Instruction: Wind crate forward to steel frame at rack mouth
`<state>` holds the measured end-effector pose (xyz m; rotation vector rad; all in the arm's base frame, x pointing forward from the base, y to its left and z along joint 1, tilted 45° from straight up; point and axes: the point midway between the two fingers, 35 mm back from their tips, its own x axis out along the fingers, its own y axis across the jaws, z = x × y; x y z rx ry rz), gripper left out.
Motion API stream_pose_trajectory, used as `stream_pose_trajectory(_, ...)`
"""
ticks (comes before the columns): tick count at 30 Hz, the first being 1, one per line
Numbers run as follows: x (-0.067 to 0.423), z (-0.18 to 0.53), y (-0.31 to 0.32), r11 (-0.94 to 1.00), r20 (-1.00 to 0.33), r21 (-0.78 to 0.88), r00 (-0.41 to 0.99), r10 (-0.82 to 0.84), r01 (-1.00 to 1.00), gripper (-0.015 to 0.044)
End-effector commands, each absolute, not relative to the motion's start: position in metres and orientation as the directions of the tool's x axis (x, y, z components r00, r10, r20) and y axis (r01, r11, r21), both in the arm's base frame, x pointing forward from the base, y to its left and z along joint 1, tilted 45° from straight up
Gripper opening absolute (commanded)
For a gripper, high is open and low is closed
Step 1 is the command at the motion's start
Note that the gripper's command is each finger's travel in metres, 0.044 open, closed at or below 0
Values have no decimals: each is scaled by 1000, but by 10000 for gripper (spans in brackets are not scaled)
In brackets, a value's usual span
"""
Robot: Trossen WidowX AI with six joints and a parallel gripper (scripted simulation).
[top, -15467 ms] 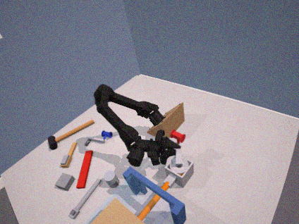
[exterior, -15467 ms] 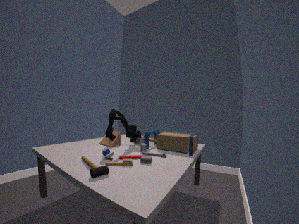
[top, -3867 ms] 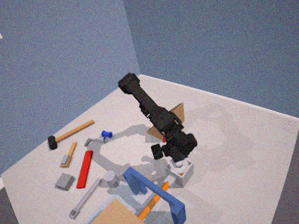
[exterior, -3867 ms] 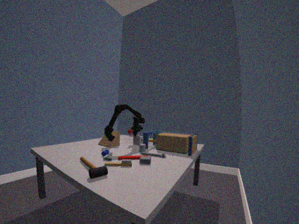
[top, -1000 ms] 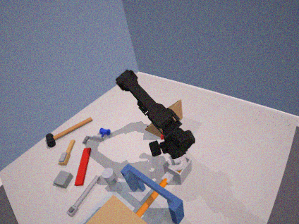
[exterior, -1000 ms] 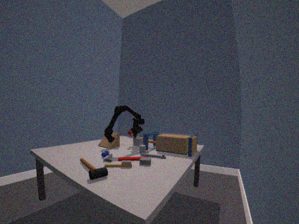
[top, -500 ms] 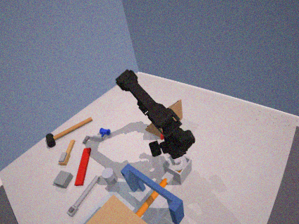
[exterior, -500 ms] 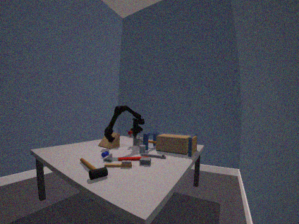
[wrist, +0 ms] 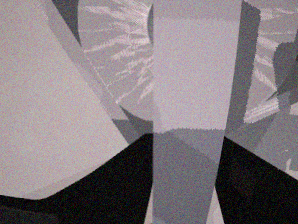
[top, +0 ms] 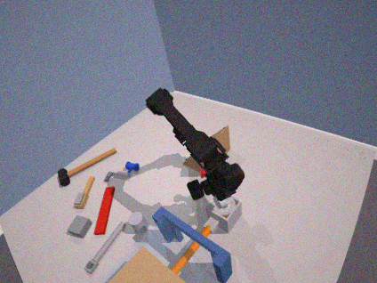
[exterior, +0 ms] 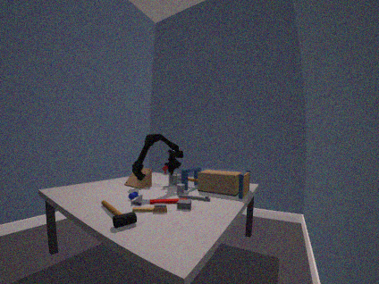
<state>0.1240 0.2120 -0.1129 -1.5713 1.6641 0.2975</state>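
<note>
At far left we see a black-headed mallet (top: pixel 84 165), with a small wooden-handled brush (top: pixel 84 193), a red bar (top: pixel 104 210) and a grey block (top: pixel 79 226) nearer.

— What can't you make out around the winch (top: pixel 228 214)?

— From above, the arm's wrist covers a small part of it, and the top hole can't be made out. The gripper (top: pixel 219 196) is buried under its own body there, so the fingers don't show. In the wrist view the grey handle (wrist: pixel 193 83) fills the middle and runs out past the bottom edge, where the dark fingers are also cut off.

— And the crate (top: pixel 142 269)?

— Beyond the blue frame from the winch, it's cropped by the bottom edge of the top view. From the exterior view the winch is too small to read, and the strap can't be told.
</note>
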Motion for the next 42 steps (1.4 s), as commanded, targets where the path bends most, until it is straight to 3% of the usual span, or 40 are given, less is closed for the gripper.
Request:
stream_pose_trajectory(1,125,-115,209,193,-679,-336,95,-727,-922,0)
stream_pose_trajectory(42,121,-117,211,274,-684,-401,87,-724,-874,0)
